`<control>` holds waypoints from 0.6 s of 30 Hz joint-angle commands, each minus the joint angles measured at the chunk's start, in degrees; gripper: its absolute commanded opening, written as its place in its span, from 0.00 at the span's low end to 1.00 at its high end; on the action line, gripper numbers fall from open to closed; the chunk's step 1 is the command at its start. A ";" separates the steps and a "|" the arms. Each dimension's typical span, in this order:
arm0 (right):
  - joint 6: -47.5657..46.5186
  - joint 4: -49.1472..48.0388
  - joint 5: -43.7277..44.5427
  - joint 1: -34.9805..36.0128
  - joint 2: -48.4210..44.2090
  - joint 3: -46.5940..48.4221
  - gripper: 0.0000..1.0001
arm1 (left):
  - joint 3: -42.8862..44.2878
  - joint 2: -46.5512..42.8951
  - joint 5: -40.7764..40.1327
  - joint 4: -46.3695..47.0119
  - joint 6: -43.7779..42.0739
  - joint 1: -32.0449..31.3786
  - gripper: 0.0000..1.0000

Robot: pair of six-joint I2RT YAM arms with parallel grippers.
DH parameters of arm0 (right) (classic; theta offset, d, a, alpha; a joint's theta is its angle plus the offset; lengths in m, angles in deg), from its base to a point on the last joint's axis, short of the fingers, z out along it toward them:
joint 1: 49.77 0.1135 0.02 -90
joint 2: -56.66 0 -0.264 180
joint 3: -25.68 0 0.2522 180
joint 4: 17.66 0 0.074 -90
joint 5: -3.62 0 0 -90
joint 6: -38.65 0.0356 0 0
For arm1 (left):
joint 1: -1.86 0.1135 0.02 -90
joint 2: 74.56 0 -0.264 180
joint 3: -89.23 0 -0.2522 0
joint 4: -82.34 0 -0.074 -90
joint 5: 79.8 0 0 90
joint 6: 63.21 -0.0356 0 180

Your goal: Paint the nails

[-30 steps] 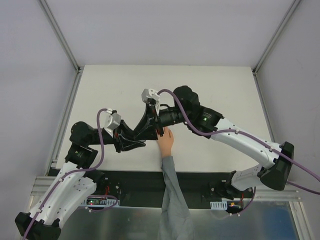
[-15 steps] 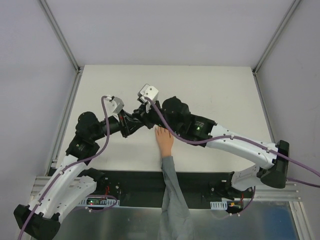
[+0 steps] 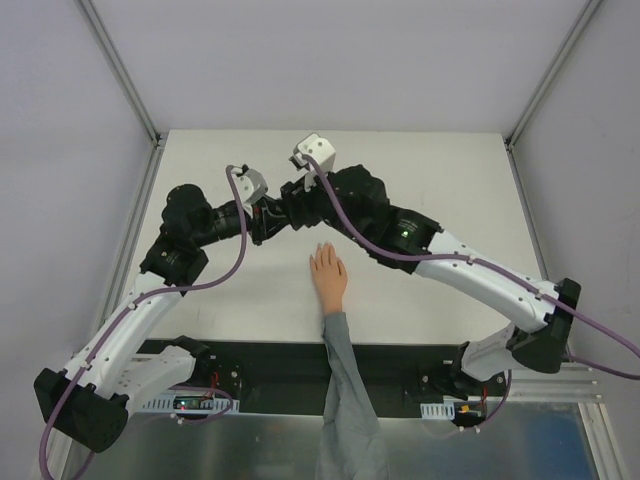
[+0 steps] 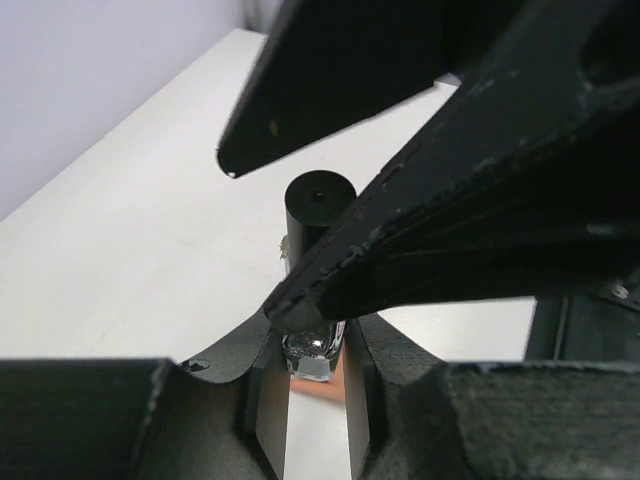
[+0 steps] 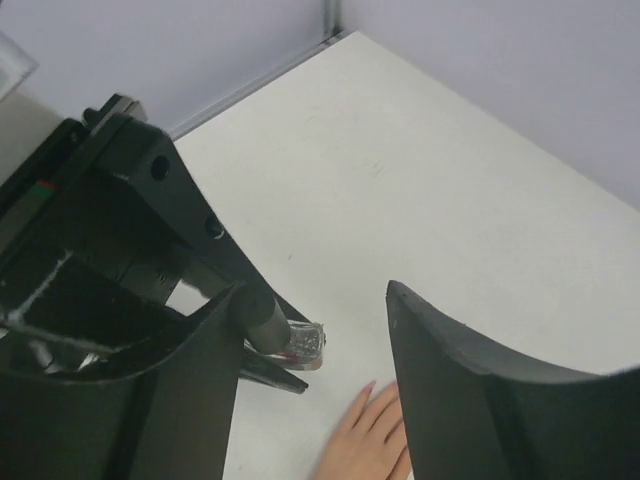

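Nails [image 3: 322, 250] lie near left claw [image 4: 312, 372] gripping a small bottle [image 4: 318, 212].

moved the left claw [image 4: 309, 385] and right claw [image 5: 318, 300] off the mannequin hand [image 3: 329, 275], from over its fingertips toward the far side of the surface [image 3: 450, 170]. carried the bottle [image 4: 313, 352] along in the left claw. reopened the right claw, now spread either side of the cap [image 4: 320, 205].
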State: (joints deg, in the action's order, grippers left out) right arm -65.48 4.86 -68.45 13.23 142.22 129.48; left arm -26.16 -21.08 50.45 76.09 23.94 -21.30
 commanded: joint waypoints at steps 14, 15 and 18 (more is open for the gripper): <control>5.43 -1.72 -66.09 -16.07 -9.54 -5.58 0.69 | -1.63 -0.65 28.65 12.62 10.84 0.31 0.00; 5.52 -2.42 -67.23 -16.16 -8.92 -5.40 0.68 | -1.54 -0.48 28.92 12.88 11.20 0.22 0.00; 5.69 -4.36 -69.96 -16.07 -7.16 -4.70 0.65 | -1.10 0.75 30.06 13.15 12.43 0.22 0.00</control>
State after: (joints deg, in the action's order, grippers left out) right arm -61.24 5.67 -127.83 -2.81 133.18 122.72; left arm -27.73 -21.32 75.25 83.87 33.14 -21.30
